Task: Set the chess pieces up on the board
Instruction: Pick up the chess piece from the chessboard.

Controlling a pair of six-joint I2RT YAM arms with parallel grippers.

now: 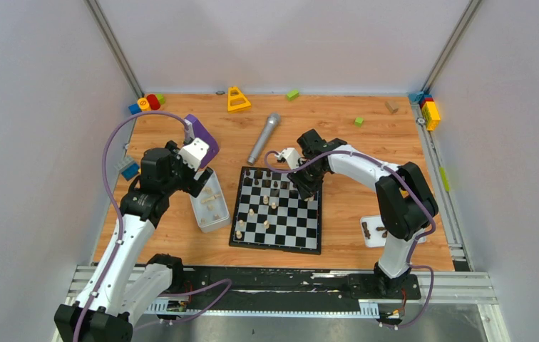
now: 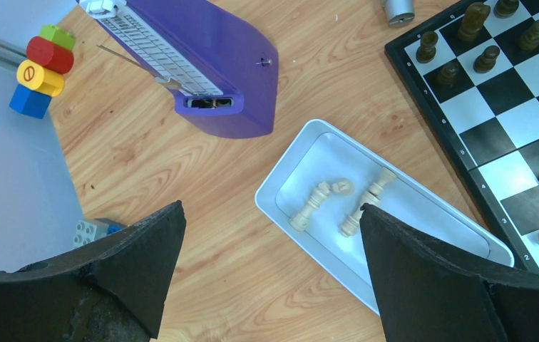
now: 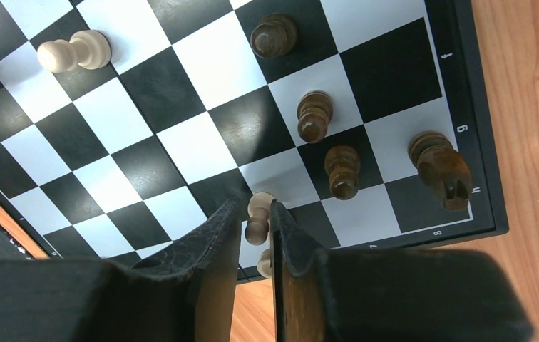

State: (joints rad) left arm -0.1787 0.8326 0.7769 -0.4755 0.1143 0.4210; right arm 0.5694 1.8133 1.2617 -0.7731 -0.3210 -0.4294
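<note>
Right fingers (image 3: 209, 246) closing around chess piece (image 3: 258, 215), wrist tipped over chessboard (image 3: 202, 153); left fingers (image 2: 423, 274) spread above tray (image 2: 338, 153).

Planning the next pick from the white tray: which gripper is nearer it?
Left. The left gripper hovers open over the tray; the right gripper, closing on a chess piece, is over the chessboard, beside the tray.

I list: left arm (image 1: 125, 246) at the base rail's (image 1: 288, 282) left end, right arm (image 1: 356, 162) at its right; white links, black joints, purple cables (image 1: 105, 165), black textured fingers (image 2: 423, 278).
</note>
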